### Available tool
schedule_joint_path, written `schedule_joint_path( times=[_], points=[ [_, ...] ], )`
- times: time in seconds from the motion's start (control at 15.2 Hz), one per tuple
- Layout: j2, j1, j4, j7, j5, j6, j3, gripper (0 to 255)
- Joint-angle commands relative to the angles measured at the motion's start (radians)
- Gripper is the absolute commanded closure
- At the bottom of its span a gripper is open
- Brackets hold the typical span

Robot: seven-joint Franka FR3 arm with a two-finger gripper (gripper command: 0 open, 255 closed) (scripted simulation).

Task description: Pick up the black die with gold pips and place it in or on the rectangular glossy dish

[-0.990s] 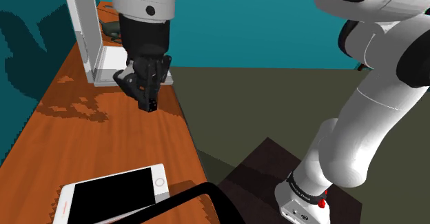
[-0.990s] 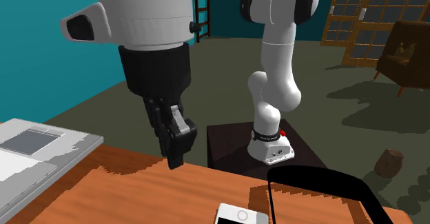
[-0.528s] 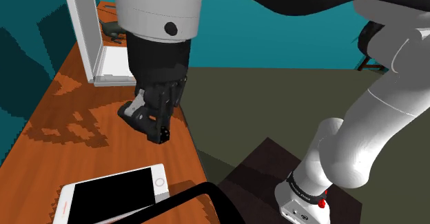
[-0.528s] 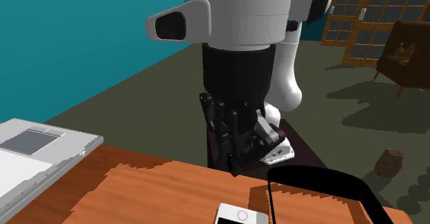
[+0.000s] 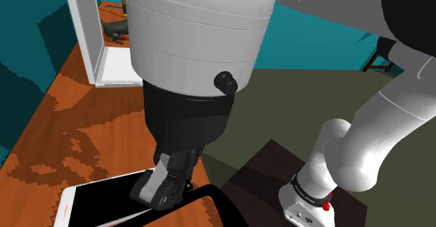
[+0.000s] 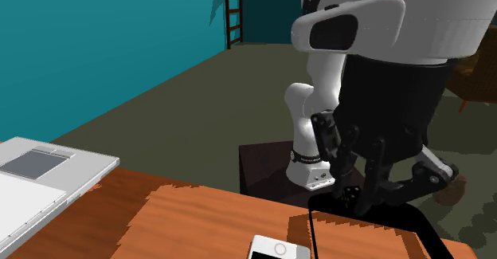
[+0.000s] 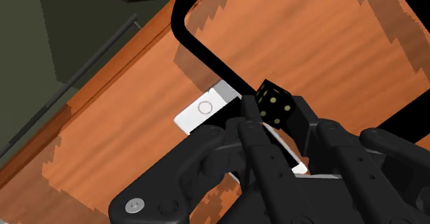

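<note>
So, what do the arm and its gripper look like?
The arm is white with rounded tubular links; a black band and a red mark sit near its base. The gripper is all black, with two fingers and a screw head.

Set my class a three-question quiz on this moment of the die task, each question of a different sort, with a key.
1. True or false: the fingers clasp the black die.
2. Multiple choice: what lies on the wooden table beneath the die? A, a white phone; B, a mug; C, a spoon.
3. Fill in the gap: the die's pips are ___ in colour.

Key: 1 true; 2 A; 3 gold.
</note>
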Motion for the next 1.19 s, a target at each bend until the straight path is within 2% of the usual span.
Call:
schedule_joint_path(
  times=[0.0,0.26,1.12],
  points=[
    [-0.004,0.022,-0.001,0.053,0.006,0.001,0.031,255],
    [0.000,0.055,0.011,0.140,0.008,-0.002,0.085,255],
    [-0.022,0.062,-0.181,0.125,0.027,0.173,0.087,255]
  ],
)
